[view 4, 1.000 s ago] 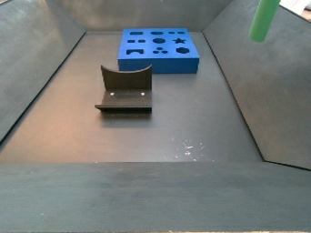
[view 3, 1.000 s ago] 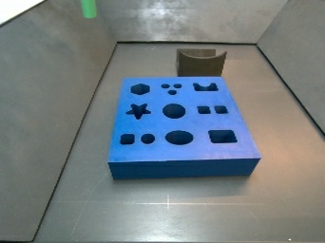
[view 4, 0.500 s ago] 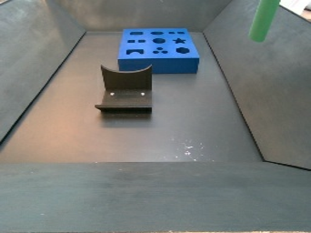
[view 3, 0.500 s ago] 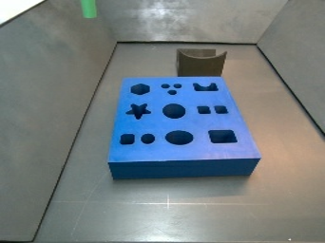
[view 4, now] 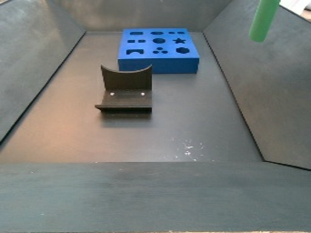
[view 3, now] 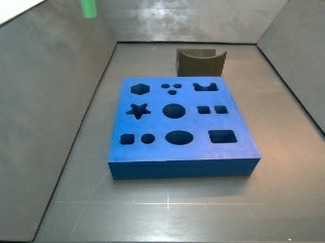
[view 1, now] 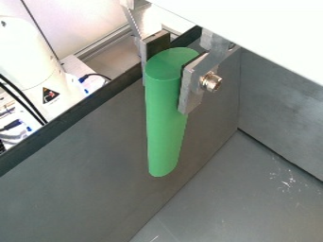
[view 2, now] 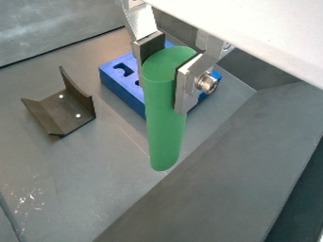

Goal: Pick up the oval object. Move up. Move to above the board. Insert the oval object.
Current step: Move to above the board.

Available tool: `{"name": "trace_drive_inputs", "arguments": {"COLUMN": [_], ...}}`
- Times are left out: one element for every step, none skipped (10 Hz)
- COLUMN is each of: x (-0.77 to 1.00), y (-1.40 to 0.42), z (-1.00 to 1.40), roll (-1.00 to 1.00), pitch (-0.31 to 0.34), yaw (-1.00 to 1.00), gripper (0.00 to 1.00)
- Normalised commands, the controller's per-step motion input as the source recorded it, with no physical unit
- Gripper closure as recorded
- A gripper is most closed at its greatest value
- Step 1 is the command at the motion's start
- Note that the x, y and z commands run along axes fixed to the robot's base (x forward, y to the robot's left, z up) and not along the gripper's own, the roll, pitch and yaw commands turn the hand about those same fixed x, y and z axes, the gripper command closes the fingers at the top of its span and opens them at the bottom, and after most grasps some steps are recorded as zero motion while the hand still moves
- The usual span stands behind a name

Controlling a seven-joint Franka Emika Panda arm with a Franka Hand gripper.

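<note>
The oval object [view 1: 165, 113] hangs upright, clamped near its top between the fingers [view 1: 197, 83] of the gripper [view 2: 169, 62]; in both wrist views a silver plate presses each side of the green peg, so the fingers are clenched on it. It is raised well above the board [view 3: 178, 128] and off to one side of it, not over the holes. In both side views only a short stub of the peg shows at the upper edge of the picture [view 3: 89, 8] [view 4: 263, 20]; its top and the gripper itself are cut off there.

The board lies flat on the dark floor [view 4: 158, 136] of the grey-walled bin, all its shaped holes empty. In a wrist view only a corner of the board [view 2: 121, 77] shows behind the peg. The fixture [view 4: 124, 89] stands on the floor just beyond one edge of the board, apart from it; in a side view [view 3: 200, 62] the board hides its base.
</note>
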Motion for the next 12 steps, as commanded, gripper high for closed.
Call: {"name": "trace_drive_inputs", "arguments": {"x": [-0.41,-0.41,-0.41,-0.41,-0.41,-0.41,-0.41,-0.41,-0.41,0.63,0.63,0.65], "y": [-0.01,-0.01,-0.01,-0.01,-0.01,-0.01,-0.01,-0.01,-0.01,-1.0,-1.0,-1.0], "z": [0.01,0.01,0.01,0.01,0.01,0.01,0.01,0.01,0.01,0.15,0.15,0.14], "roll": [-0.08,-0.08,-0.08,-0.08,-0.08,-0.08,-0.08,-0.08,-0.08,0.42,0.42,0.34], "pitch": [0.057,0.057,0.057,0.057,0.057,0.057,0.057,0.057,0.057,-0.024,-0.021,0.038], "yaw": [0.0,0.0,0.0,0.0,0.0,0.0,0.0,0.0,0.0,-0.22,-0.22,-0.09], "gripper": [1.0,1.0,1.0,1.0,1.0,1.0,1.0,1.0,1.0,1.0,1.0,1.0]}}
